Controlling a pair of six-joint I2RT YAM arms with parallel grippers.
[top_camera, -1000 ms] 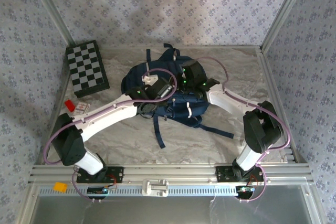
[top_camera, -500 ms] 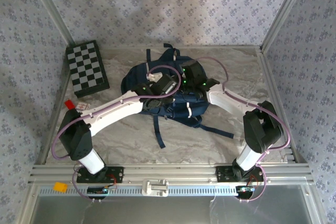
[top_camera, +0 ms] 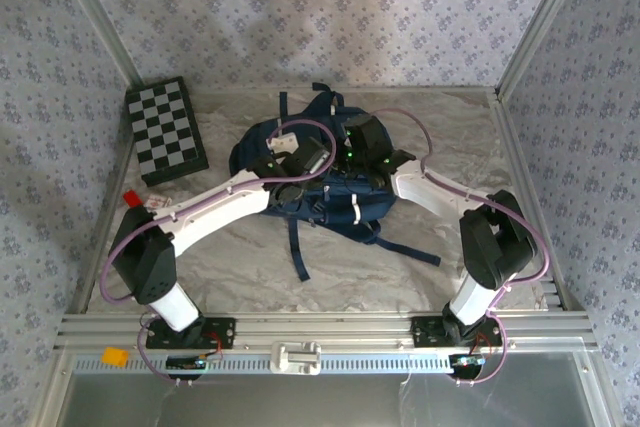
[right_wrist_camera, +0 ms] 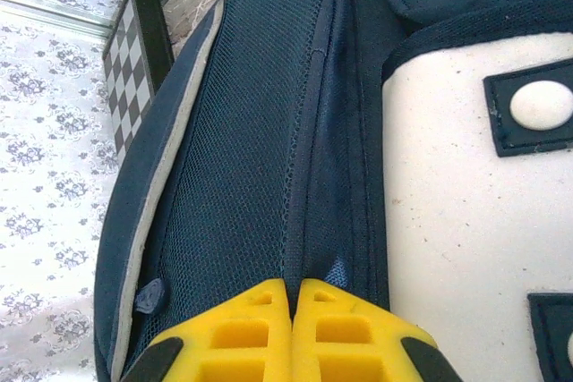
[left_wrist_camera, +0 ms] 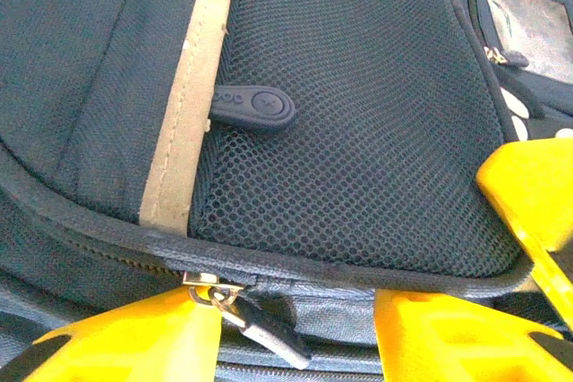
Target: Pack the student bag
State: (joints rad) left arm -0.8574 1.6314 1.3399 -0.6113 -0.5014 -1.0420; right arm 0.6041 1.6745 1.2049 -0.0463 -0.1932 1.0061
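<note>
Right wrist view: right gripper (right_wrist_camera: pixel 292 310) has its fingers pressed together, pinching a raised seam (right_wrist_camera: pixel 300 176) of the student bag (right_wrist_camera: pixel 242 131), just beside its white pocket patch (right_wrist_camera: pixel 466 221). Left wrist view: left gripper (left_wrist_camera: pixel 295 346) has its jaws standing apart, with a zipper pull (left_wrist_camera: pixel 261 326) between them, below a mesh panel (left_wrist_camera: pixel 358 131). Top external view: the bag lies mid-table on a grey marble-patterned tabletop (top_camera: pixel 230 257). A chessboard (top_camera: pixel 166 130) sits well apart at far left.

Marble-patterned table (top_camera: pixel 230 267) with student bag (top_camera: pixel 335 209), checkerboard (top_camera: pixel 165 130)
</note>
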